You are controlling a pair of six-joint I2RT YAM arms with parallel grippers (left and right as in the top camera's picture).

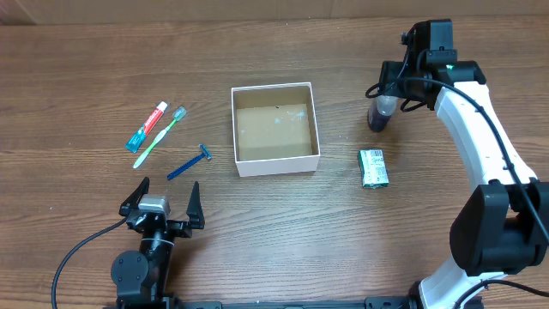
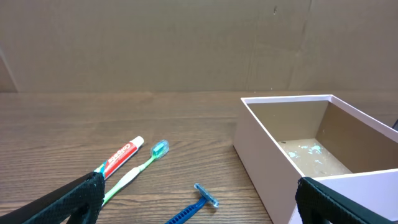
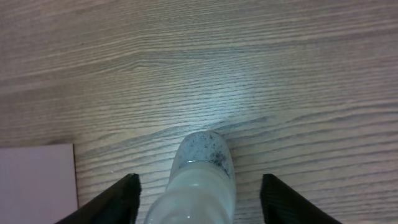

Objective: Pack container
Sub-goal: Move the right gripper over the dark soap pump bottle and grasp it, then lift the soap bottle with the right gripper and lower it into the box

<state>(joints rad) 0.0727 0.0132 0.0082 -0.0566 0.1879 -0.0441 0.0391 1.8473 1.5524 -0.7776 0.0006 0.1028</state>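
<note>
The container (image 1: 279,163) sat open near the middle of the wooden table (image 1: 86,69), white-walled, its brown floor bare apart from a few pale flecks. Left of it and apart lay a blue razor (image 1: 189,162), then a green-and-white toothbrush (image 1: 160,136) just beside a toothpaste tube (image 1: 147,125). The tube's red-and-white face carried lettering too small to read. Right of the container lay a green packet (image 1: 372,167) whose print was also illegible. Beyond it stood a small bottle (image 3: 199,180), dark-speckled at its base, with no readable label. The right gripper (image 3: 200,198) straddled this bottle, its fingers (image 3: 118,199) on either side with gaps showing, not clamped. The left gripper (image 1: 165,196) waited at the near edge, spread wide and holding nothing.
</note>
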